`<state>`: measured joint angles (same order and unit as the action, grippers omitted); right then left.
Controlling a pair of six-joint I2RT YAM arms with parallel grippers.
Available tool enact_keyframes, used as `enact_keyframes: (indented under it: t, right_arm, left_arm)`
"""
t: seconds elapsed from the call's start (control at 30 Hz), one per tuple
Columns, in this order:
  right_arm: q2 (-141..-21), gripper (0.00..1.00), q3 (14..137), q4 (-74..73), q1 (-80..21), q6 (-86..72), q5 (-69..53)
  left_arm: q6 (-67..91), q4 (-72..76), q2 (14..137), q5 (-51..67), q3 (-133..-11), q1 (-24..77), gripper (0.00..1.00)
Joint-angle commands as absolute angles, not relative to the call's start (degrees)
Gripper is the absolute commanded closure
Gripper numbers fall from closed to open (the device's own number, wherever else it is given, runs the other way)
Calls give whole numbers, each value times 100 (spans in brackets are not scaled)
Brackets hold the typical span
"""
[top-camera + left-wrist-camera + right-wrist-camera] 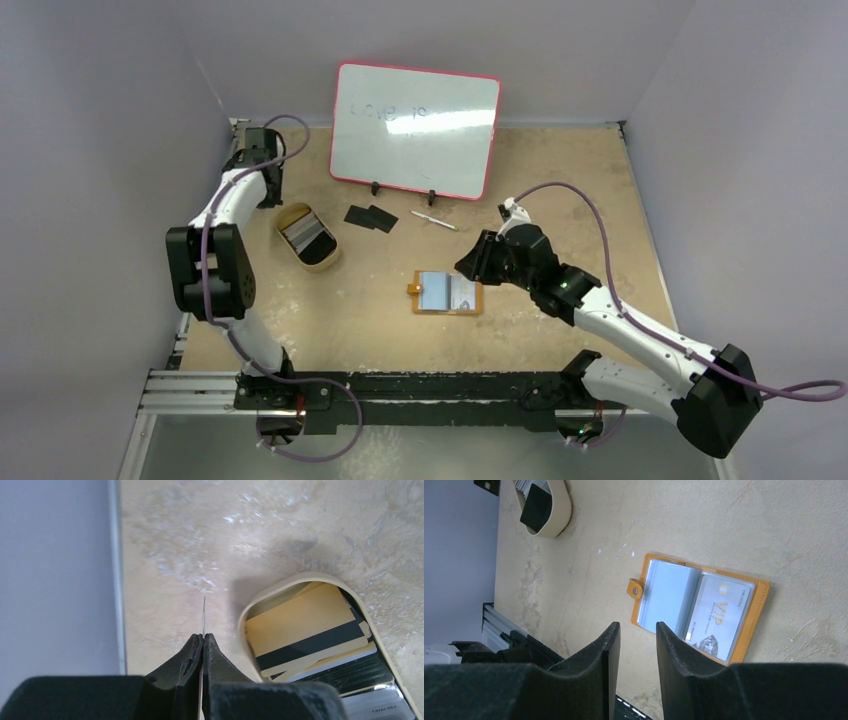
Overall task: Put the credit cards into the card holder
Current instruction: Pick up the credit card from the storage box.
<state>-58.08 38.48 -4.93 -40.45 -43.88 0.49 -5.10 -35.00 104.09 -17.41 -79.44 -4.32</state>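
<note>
- The right fingers [468, 266] are well above the worktop [560, 200], over the far right corner of the card holder [447, 293]; they stand narrowly apart with nothing between them, and they do not touch the holder
- The card holder lies open and flat near the middle of the worktop, its snap tab [634, 589] sticking out on the left side
- One clear sleeve holds a pale card marked "VIP" [719, 617]; the sleeve next to the tab [666, 597] looks bluish and blank
- Farther back and to the left sits an oval tan tin dish [560, 512], well apart from the holder
- Inside the dish is a loose stack of cards: a yellow card with a black stripe [300, 630] on top, darker and paler ones [370, 670] under it
- Two black cards [371, 217] lie flat and overlapping on the worktop, between the dish and a slim pen [433, 220]
- Behind them a red-rimmed whiteboard [415, 130] stands tilted on two small feet, faint writing on it too blurred to read
- In the far left corner, beyond the dish, the left fingers [207, 642] are pinched on a thin card [204, 612], seen edge-on and poking out past the tips above bare worktop near the wall; its colour cannot be told
</note>
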Motion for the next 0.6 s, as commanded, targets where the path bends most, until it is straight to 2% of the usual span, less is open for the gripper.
enact_keyframes:
  t: [0.0,0.13,0.2,0.43,0.57]
  right_arm:
    - [-5731,65,4083,-448,-4042,-4391,113]
    - [-5733,65,4087,-412,-4043,-4386,131]
    - [-5726,65,4111,-402,-4042,-4377,127]
    - [-5717,64,4052,-65,-4041,-4445,-424]
    - [-5624,64,3823,504,-4034,-4548,-475]
  left_arm:
    - [-380,-2710,9454,-2401,-7729,-413,100]
    - [-257,-2750,9131,-2531,-7708,-405,100]
    - [-29,-2832,8903,-2226,-7786,-409,100]
    - [1270,-2459,7814,220,-7532,-405,100]
    - [2279,-1692,7185,1842,-7013,-407,100]
